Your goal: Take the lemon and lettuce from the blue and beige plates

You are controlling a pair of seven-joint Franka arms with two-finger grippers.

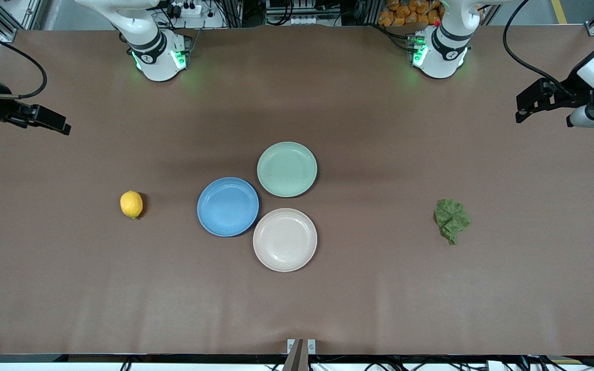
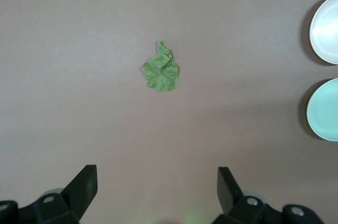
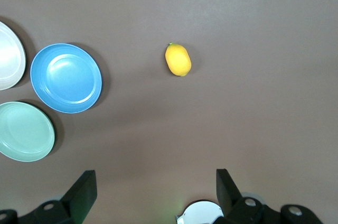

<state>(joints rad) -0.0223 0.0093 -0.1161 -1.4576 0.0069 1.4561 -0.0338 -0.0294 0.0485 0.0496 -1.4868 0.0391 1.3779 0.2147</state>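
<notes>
Lying bare on the brown table: a yellow lemon toward the right arm's end, well apart from the plates, and a crumpled green lettuce leaf toward the left arm's end, likewise well apart from them. Clustering at the table's middle: a blue plate, a beige plate and a green plate, rims almost touching, all three holding nothing, with the beige one nearest the front camera and the green one farthest from it. Hovering high over the table's edge at the right arm's end: the right gripper, fingers spread wide and carrying nothing, with the lemon and the blue plate showing below in its wrist view. Hanging over the table's edge at the left arm's end: the left gripper, fingers also parted wide around empty air, looking down on the lettuce leaf and on the rims of the beige plate and green plate. Waiting, both arms, clear of everything on the table.
</notes>
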